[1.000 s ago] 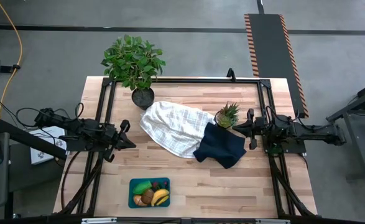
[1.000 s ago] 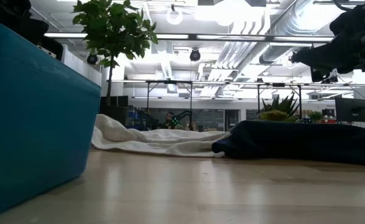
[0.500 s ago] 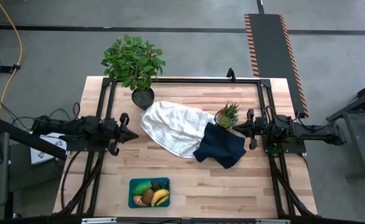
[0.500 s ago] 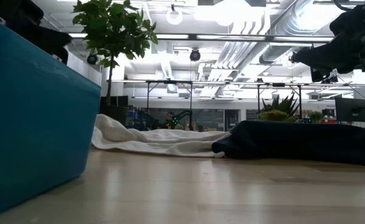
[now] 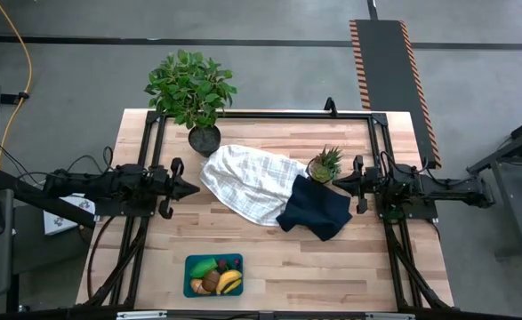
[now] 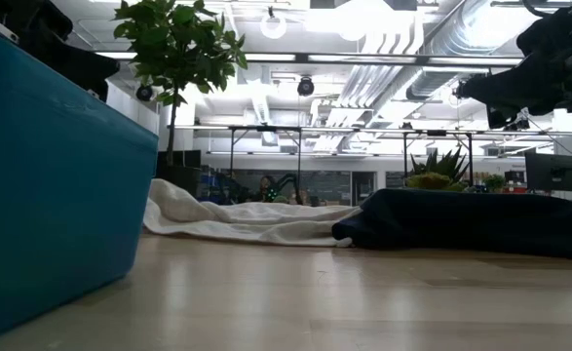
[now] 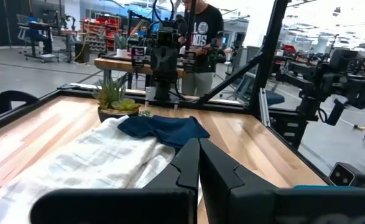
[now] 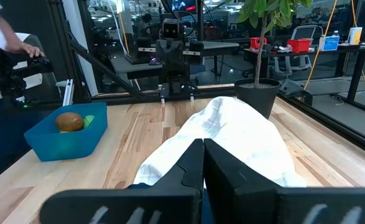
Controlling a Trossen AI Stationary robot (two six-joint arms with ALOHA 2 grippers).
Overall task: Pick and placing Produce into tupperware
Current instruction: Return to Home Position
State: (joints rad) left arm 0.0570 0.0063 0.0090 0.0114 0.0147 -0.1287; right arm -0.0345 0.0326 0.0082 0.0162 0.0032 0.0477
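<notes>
The tupperware, a shallow teal plastic tub with rounded corners, sits on the pale plank table, well apart from the white cloth and towards the table's near edge. The produce lies inside it: a smooth yellow banana, a round brown kiwi and a green piece, with smaller bits too tiny to tell.

The white cloth is crumpled, faintly checked fabric. A rumpled navy cloth overlaps its right end, and a small spiky plant stands at that overlap. A leafy potted plant stands just beyond the white cloth's left end.

The left gripper hovers just left of the white cloth, fingers pressed together on nothing. The right gripper hangs right of the white cloth, beside the spiky plant, likewise closed and empty.

A person beyond the table wears a dark shirt with white print, unreadable.

Since a second ago the left arm has swung from slanting toward the tupperware to pointing straight at the white cloth. The right arm has not moved.
</notes>
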